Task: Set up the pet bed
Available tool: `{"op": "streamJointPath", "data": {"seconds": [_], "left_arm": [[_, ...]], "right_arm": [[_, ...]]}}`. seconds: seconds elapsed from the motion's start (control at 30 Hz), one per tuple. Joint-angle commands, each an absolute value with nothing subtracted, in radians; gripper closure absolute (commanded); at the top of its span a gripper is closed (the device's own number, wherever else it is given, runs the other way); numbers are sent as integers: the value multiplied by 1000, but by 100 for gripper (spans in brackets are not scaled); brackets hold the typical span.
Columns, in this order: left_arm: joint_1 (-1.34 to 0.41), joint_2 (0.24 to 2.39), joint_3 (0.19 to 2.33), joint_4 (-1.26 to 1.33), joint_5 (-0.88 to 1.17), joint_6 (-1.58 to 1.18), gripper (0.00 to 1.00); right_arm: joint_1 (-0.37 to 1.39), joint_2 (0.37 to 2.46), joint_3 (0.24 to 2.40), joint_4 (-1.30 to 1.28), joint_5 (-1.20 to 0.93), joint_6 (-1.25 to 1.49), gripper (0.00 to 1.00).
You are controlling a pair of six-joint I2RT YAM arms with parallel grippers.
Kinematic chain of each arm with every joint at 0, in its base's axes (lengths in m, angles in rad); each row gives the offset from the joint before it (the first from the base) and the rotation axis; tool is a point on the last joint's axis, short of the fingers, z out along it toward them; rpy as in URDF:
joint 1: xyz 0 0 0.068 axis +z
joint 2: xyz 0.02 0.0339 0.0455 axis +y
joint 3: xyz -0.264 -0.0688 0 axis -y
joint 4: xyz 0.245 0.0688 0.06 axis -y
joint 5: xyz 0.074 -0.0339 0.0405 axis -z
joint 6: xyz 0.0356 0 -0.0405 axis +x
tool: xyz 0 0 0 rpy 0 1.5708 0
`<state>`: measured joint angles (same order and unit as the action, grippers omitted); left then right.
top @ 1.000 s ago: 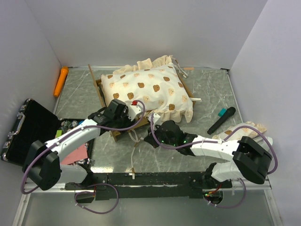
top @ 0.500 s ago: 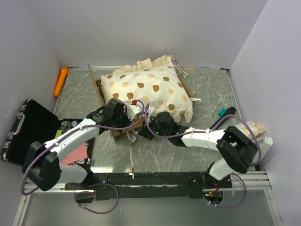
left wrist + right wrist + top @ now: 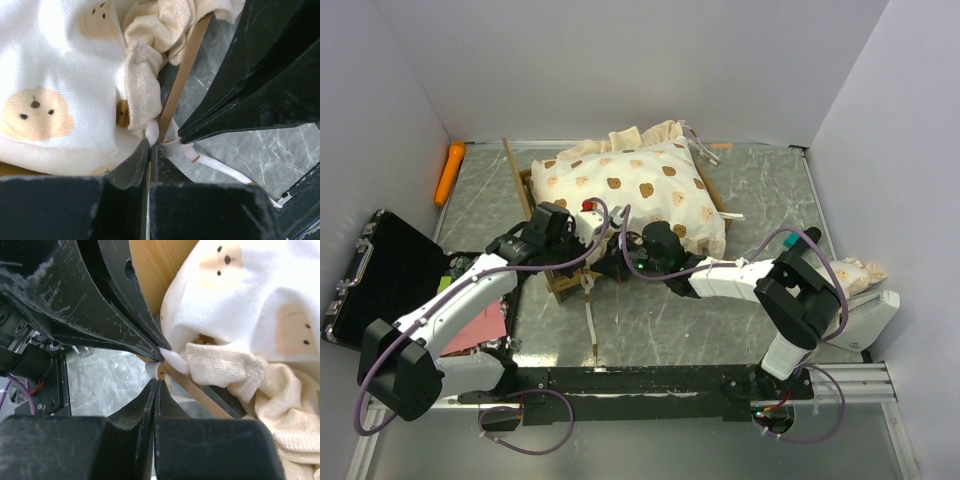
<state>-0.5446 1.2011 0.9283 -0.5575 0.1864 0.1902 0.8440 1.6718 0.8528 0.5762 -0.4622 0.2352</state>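
The pet bed point(image 3: 558, 283) is a light-wood frame in the middle of the table, with its headboard point(image 3: 516, 182) on the left. The cream bear-print mattress point(image 3: 630, 190) lies heaped on it. My left gripper point(image 3: 584, 264) is at the bed's near rail point(image 3: 186, 62), shut on a thin white tie point(image 3: 152, 131) from the mattress edge. The right gripper point(image 3: 620, 262) meets it from the other side, shut, with its tips point(image 3: 158, 381) against the white tie point(image 3: 153, 371); I see it held between them. The matching pillow point(image 3: 860, 270) lies far right.
A black hard case point(image 3: 390, 275) lies open at the left edge, with a pink sheet point(image 3: 485, 325) beside it. An orange object point(image 3: 450, 172) rests in the far left corner. A dark microphone with a teal object beside it lies right of the bed. A loose tie point(image 3: 591, 320) trails forward.
The left gripper has closed on the tie. My right arm has reached left to the bed's near corner. The bed and mattress have shifted slightly left.
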Motion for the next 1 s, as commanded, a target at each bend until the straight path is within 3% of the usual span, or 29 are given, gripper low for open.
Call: {"op": "streamJointPath", "data": {"seconds": [0.0, 0.13, 0.47, 0.97], "left_arm": [[-597, 1173, 963, -540, 360, 345, 99], [-588, 1181, 991, -581, 472, 357, 99], [-583, 1127, 989, -636, 517, 385, 99], [-565, 1186, 976, -542, 520, 359, 99]], "right_arm": [[836, 1706, 902, 561, -433, 279, 100], [833, 1735, 940, 529, -436, 285, 100], [802, 1781, 971, 451, -419, 238, 100], [802, 1859, 931, 781, -902, 304, 100]]}}
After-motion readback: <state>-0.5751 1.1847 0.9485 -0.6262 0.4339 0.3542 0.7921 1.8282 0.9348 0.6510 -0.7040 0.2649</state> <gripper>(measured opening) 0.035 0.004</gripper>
